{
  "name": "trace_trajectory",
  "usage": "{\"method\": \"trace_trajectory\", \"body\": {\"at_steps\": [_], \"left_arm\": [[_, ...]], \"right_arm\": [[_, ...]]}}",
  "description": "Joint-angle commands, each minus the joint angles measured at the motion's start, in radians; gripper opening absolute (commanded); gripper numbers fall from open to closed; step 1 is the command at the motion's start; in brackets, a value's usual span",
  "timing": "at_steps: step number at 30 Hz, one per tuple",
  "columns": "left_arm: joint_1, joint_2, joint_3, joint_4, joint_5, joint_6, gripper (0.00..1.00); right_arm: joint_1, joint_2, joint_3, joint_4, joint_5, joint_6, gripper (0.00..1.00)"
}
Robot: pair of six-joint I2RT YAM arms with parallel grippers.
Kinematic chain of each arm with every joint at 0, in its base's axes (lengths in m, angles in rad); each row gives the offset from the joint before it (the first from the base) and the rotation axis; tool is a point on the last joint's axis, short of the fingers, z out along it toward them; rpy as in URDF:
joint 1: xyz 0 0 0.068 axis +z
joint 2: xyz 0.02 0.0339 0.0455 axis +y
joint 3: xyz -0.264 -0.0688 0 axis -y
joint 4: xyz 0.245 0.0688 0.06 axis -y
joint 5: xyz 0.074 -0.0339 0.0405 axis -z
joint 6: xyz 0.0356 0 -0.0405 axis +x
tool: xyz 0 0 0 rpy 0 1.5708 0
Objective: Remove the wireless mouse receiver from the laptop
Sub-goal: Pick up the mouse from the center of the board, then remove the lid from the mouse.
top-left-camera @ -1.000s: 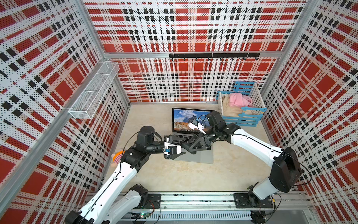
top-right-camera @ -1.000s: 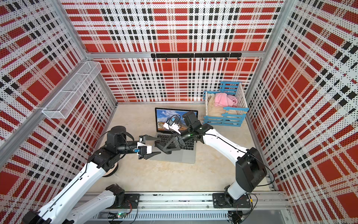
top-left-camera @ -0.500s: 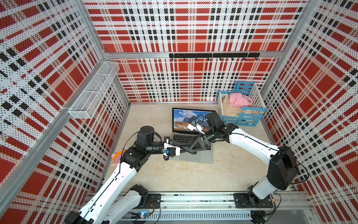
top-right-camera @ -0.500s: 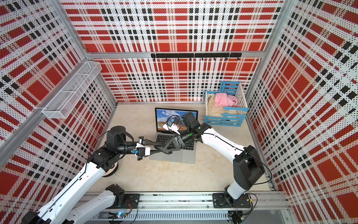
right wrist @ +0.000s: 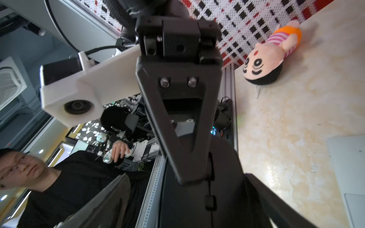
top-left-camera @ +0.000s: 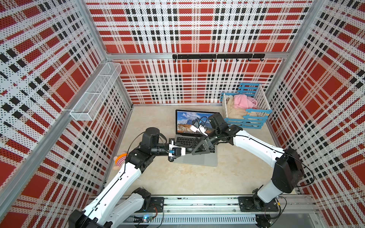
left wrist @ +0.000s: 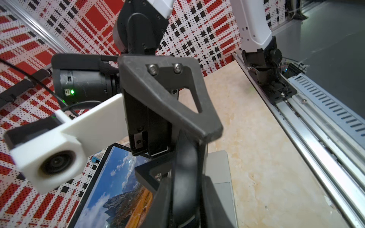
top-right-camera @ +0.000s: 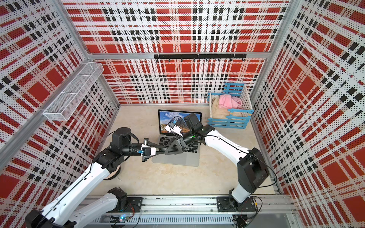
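The silver-grey laptop (top-left-camera: pixel 197 160) (top-right-camera: pixel 177 160) stands open mid-table, a mountain picture on its screen. Both grippers meet above its keyboard. My left gripper (top-left-camera: pixel 192 150) (left wrist: pixel 185 189) is shut on the edge of a flat black mouse (left wrist: pixel 185 167) (right wrist: pixel 223 177). My right gripper (top-left-camera: pixel 199 147) (right wrist: pixel 197 207) is open, its fingers spread wide on either side of the mouse, with a clear gap showing on one side. The wireless mouse receiver is hidden: the arms cover the laptop's sides and ports.
A plush doll (top-left-camera: pixel 119 159) (right wrist: pixel 270 57) lies by the left wall behind my left arm. A blue slatted crate (top-left-camera: pixel 246 110) of cloths stands right of the laptop. A wire basket (top-left-camera: pixel 96 92) hangs on the left wall. A person sits beyond the front rail.
My left gripper has closed on the mouse, and my right gripper has then spread wide off it. Both arms have stayed almost in place above the keyboard.
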Motion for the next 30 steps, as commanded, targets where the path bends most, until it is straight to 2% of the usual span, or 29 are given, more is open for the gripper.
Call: {"method": "trace_trajectory", "body": {"at_steps": [1,2,5,7,8,12,14,15,19,22,26,29,30], "left_arm": [[0.016,0.007,-0.002,0.142,-0.025,-0.198,0.0],[0.023,0.008,-0.004,0.167,-0.026,-0.24,0.0],[0.067,0.007,-0.016,0.324,-0.039,-0.486,0.0],[0.105,0.018,-0.025,0.474,-0.094,-0.739,0.0],[0.122,0.029,-0.019,0.499,-0.098,-0.815,0.0],[0.166,0.111,0.06,0.501,-0.143,-1.071,0.0],[0.175,0.172,0.1,0.497,-0.125,-1.2,0.0],[0.215,0.206,0.112,0.515,-0.092,-1.275,0.0],[0.221,0.355,0.117,0.656,0.073,-1.631,0.0],[0.21,0.414,0.113,0.647,0.113,-1.683,0.0],[0.2,0.447,0.094,0.628,0.146,-1.686,0.0],[0.192,0.466,0.09,0.612,0.161,-1.671,0.0],[0.158,0.472,0.091,0.61,0.169,-1.665,0.0]], "right_arm": [[-0.104,-0.112,-0.058,0.223,0.189,0.143,1.0],[-0.137,-0.145,-0.075,0.252,0.261,0.16,1.0],[-0.219,-0.255,-0.1,0.249,0.547,0.154,1.0],[-0.25,-0.301,-0.096,0.237,0.627,0.139,1.0],[-0.256,-0.318,-0.101,0.241,0.658,0.144,1.0],[-0.276,-0.347,-0.108,0.235,0.672,0.148,1.0],[-0.287,-0.343,-0.104,0.217,0.641,0.151,1.0],[-0.292,-0.34,-0.104,0.211,0.63,0.155,1.0],[-0.295,-0.302,-0.102,0.18,0.549,0.166,0.99],[-0.294,-0.279,-0.107,0.172,0.501,0.19,0.97],[-0.289,-0.272,-0.122,0.174,0.45,0.219,0.96],[-0.259,-0.247,-0.097,0.1,0.454,0.189,0.94],[-0.246,-0.239,-0.094,0.087,0.454,0.186,0.93]]}}
